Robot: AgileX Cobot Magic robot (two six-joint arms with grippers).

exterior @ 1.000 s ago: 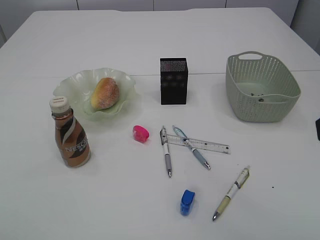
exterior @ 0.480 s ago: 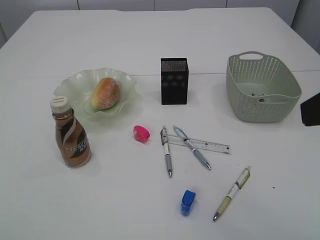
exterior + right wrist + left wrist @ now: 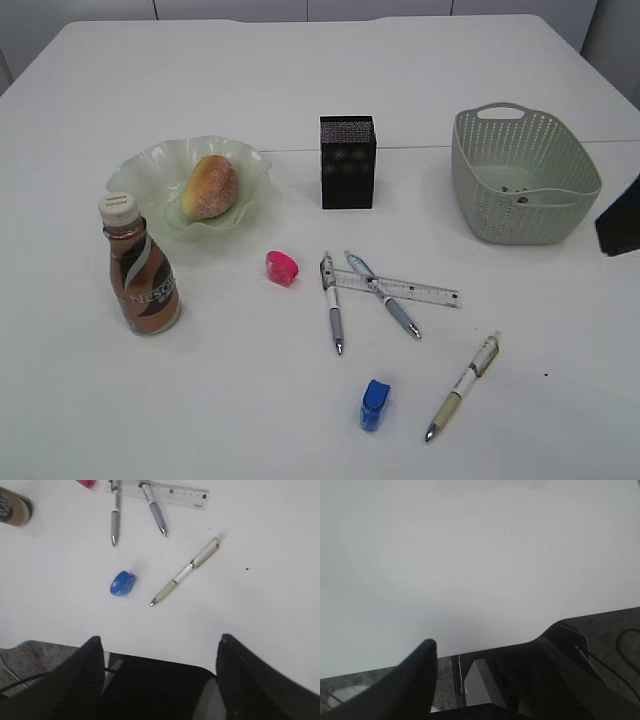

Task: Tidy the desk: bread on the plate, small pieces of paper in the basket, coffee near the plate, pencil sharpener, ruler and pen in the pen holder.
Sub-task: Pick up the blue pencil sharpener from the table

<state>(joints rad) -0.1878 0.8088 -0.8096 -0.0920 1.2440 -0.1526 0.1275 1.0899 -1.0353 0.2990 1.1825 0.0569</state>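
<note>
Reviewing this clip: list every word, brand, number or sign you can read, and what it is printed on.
"NESCAFE" reads on the coffee bottle label, partly wrapped round the side.
The ruler has scale marks; its numbers are too small to read.
The pens and sharpeners show no readable text.

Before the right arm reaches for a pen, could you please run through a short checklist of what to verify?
1. Right end effector open and empty: ok.
2. Nearest pen lying free, touching nothing: ok.
3. Blue sharpener apart from that pen: ok.
4. Pen holder upright, top open: ok.
5. Other two pens clear of the ruler: not ok, both overlap it.
6. Paper scraps in the basket: cannot tell, too small.
</note>
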